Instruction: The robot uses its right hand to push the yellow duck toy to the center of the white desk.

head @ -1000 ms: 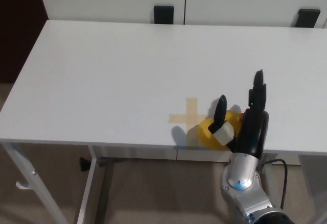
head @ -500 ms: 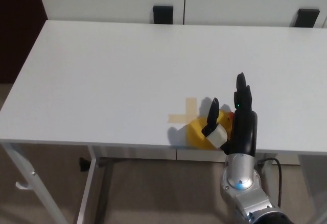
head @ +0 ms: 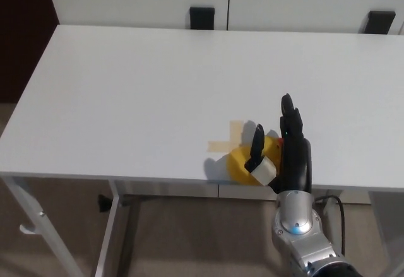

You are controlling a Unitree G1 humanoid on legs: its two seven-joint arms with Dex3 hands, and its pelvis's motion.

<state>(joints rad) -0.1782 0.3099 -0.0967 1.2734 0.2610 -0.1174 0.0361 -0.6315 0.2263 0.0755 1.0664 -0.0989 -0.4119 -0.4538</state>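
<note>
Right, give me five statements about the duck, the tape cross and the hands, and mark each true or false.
1. The yellow duck toy sits near the desk's front edge. True.
2. The right hand is against the duck with its fingers apart. True.
3. The duck lies at the far edge of the white desk. False: it is at the near edge.
4. The left hand is pushing the duck. False: no left hand is in view.
5. The tape cross lies just beyond the duck. True.
</note>
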